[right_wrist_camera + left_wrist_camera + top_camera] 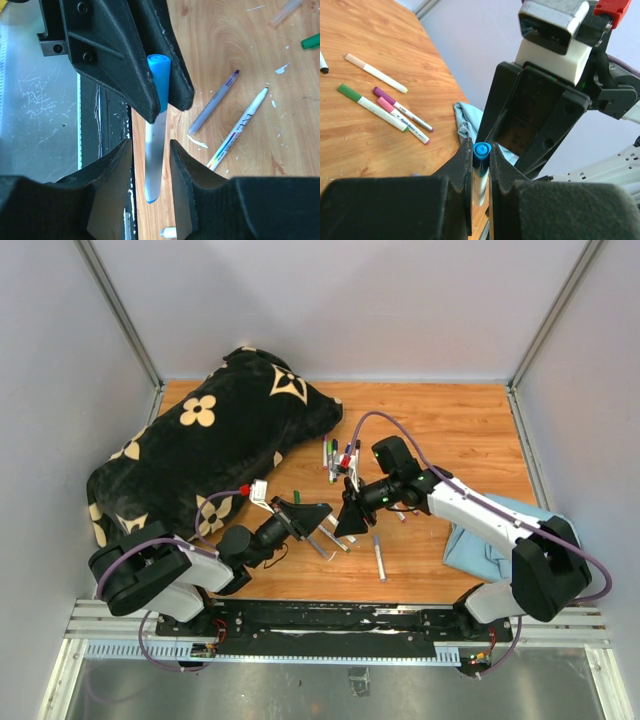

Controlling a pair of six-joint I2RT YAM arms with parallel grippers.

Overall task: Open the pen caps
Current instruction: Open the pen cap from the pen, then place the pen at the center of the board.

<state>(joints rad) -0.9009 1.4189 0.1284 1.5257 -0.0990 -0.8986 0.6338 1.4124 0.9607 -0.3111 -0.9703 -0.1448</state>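
My left gripper (481,151) is shut on a marker, its fingers pinching the blue cap (482,149). In the right wrist view the same blue cap (159,75) sits between the left fingers, and the grey barrel (153,160) hangs down between the jaws of my right gripper (151,146). Those jaws are open, with a gap on each side of the barrel. In the top view the two grippers meet nose to nose, left (322,521) and right (349,516). Capped markers lie behind them in a pile (336,454), with green (347,92), purple (380,91) and pink (383,102) caps.
A black flower-patterned bag (210,435) fills the table's left side. A light blue cloth (490,535) lies at the right under the right arm. Loose markers (380,558) lie near the front edge, with two more (239,129) beside the grippers.
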